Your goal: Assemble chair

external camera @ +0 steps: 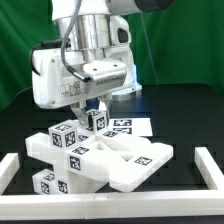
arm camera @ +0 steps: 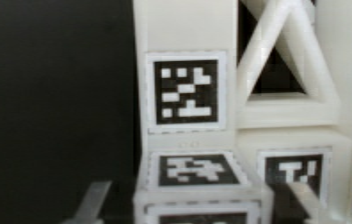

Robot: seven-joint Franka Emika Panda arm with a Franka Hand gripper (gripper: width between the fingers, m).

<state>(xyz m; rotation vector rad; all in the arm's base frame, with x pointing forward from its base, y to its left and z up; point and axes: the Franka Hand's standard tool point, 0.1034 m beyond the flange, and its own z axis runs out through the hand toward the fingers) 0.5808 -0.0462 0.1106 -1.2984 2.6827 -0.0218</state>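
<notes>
- Nearest the exterior camera: a long white border rail (external camera: pixel 105 214) along the front edge of the black tabletop (external camera: pixel 185 105), with shorter rails turning back at each end.
- Just behind it, the chair parts (external camera: pixel 95 160): chunky white panels and notched blocks stacked in one tilted cluster, several faces bearing black-and-white square tags.
- Directly under the tool (external camera: pixel 91 108), a small tagged cube (external camera: pixel 97 120) standing at the top of that cluster, between the two fingers.
- In the wrist view, both fingertips (arm camera: pixel 95 200) at either side of a tagged block (arm camera: pixel 203 172), jaws partly apart; whether the pads actually press on it cannot be told, since contact is not clear in either view.
- Beyond the tool in the wrist view, a tall white panel (arm camera: pixel 191 40) with a tag on it, and beside that a white frame piece with triangular openings (arm camera: pixel 297 60).
- Behind the tool in the exterior view, the marker board (external camera: pixel 132 127) lying flat, partly hidden by the parts.
- Above the tool, the large white robot body (external camera: pixel 85 60), reaching down from the top of the exterior view.
- Another tagged block (external camera: pixel 48 182) at the low end of the cluster, toward the exterior view's left of the tool, close to the front rail.
</notes>
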